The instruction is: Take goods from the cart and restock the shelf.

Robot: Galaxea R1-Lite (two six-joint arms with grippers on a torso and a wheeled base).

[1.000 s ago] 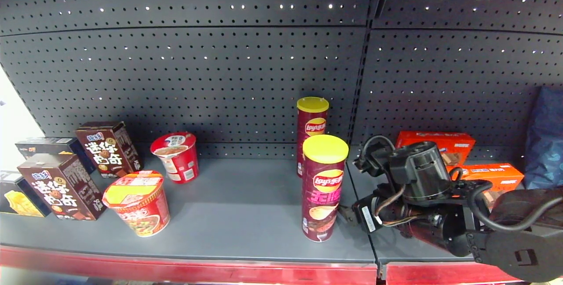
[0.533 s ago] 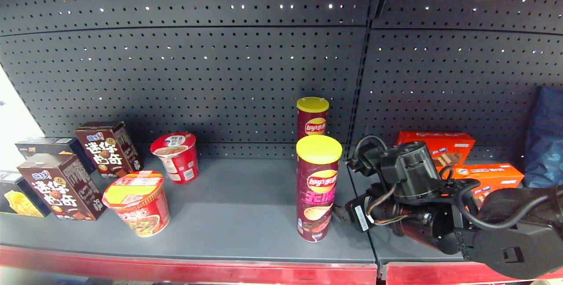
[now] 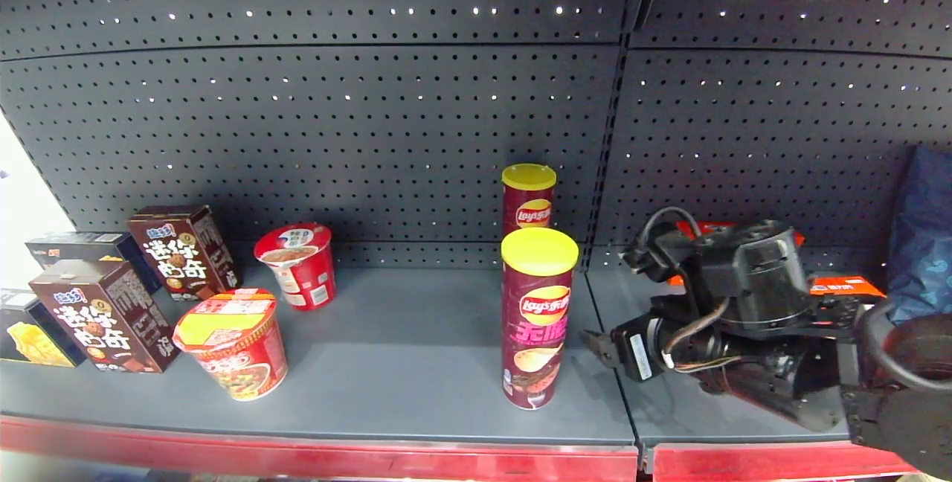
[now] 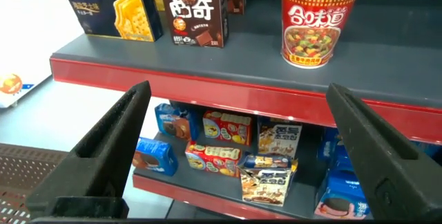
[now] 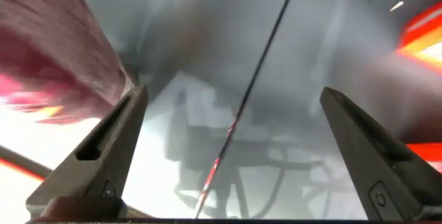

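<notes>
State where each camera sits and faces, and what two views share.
Head view: on the head, looking down at the shelf; right gripper beside the front chip can.
Left wrist view: before the shelf edge, facing the front noodle cup; left gripper open.
Right wrist view: low over the shelf; open fingers, that can.
Shared: the cup, head and left wrist.

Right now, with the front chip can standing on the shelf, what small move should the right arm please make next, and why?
Probably draw the right gripper straight back off the shelf. The front chip can stands upright by itself, and the open fingers sit beside it, apart from it, so nothing is left to hold; a straight retreat should avoid knocking it.
</notes>
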